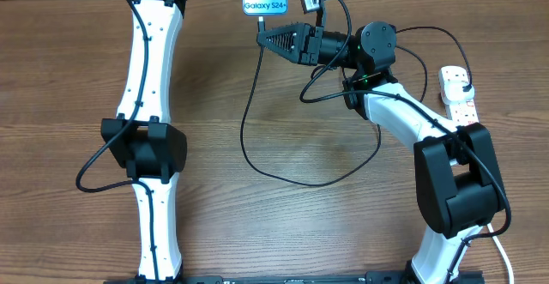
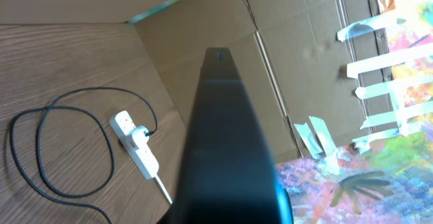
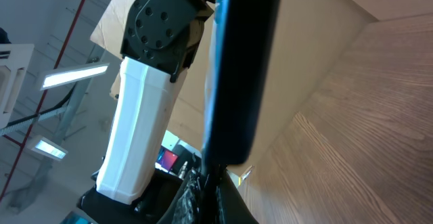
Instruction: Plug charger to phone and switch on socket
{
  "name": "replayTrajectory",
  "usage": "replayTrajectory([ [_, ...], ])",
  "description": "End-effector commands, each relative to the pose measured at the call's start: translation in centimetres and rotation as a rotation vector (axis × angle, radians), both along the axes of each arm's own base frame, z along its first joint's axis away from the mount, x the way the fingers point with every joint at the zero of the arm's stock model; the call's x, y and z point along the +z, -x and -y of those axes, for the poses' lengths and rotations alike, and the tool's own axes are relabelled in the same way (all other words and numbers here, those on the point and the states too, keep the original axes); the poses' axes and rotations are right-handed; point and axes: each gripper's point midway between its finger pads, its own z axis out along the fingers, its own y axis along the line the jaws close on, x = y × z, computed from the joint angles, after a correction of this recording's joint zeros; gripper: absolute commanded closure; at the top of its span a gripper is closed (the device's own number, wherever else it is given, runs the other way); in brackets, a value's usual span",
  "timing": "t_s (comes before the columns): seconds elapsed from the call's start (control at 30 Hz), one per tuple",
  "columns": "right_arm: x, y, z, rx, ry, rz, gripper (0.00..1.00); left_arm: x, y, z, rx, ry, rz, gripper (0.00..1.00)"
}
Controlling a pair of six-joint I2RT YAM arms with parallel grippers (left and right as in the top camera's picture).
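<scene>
A brown wood-grain bench [image 1: 326,232] spreads beneath the right tool [image 1: 264,37]. Beyond the left tool's tip rise tan cardboard walls [image 3: 338,21], patched with pale tape [image 2: 379,65] and a bright painted sheet [image 2: 399,156]. High past the right tool, white strip lights [image 3: 74,76] glow overhead.

A wood-grain counter [image 1: 283,232] is stretching across the overhead view. Brown cardboard [image 2: 298,68] is standing along its edge, white tape strips [image 2: 385,61] are lying near a colourful painted sheet [image 2: 399,176]. Ceiling lights [image 3: 74,76] are glowing.
</scene>
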Motion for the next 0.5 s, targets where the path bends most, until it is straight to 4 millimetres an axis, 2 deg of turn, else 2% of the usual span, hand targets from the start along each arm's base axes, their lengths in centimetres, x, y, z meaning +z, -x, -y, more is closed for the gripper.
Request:
replayTrajectory([
  [0.0, 0.45, -0.29, 0.19, -0.005, -0.004, 0.026, 0.96, 0.45, 0.46, 0.32, -0.019, 0.001, 0.038, 0.96],
  [0.47, 0.47, -0.40, 0.27, -0.010, -0.005, 0.026, 0.96, 0.48, 0.57, 0.27, -0.026, 0.002, 0.039, 0.96],
])
